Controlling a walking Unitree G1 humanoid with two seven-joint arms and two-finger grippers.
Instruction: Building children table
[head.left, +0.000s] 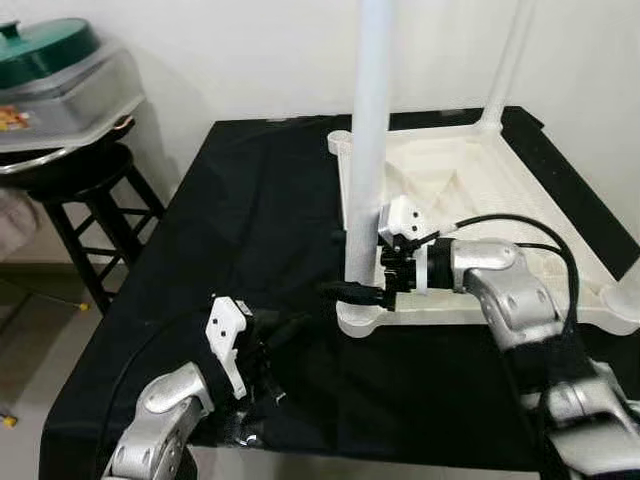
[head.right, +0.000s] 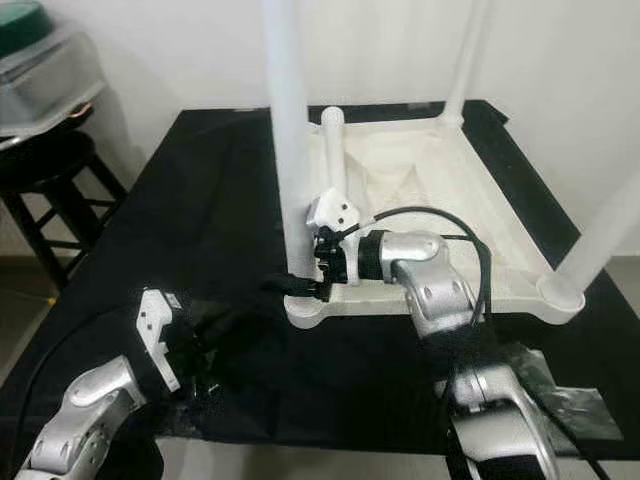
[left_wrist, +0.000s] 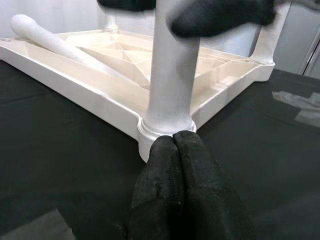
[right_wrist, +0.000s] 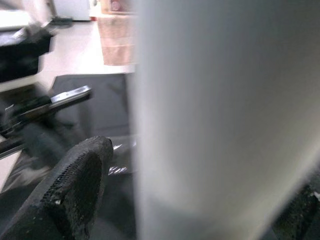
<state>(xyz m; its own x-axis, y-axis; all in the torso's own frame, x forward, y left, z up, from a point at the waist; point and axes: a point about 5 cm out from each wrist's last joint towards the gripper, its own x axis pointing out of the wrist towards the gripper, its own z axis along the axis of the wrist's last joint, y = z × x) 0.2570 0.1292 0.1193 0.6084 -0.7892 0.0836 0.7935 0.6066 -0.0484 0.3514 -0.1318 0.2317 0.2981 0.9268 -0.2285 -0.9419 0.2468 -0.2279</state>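
right hand (head.left: 352, 291) is open around the upright leg (head.left: 368, 130) – near its socketed base.

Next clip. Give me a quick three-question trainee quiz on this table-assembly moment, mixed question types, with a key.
1. True or false: the tabletop lies underside up on the black cloth.
2. What is the right gripper open around?
   A. the stool
   B. the near corner leg
   C. the loose leg
3. Fill in: the left gripper's fingers are pressed ____.

Key:
1. True
2. B, the near corner leg
3. Together
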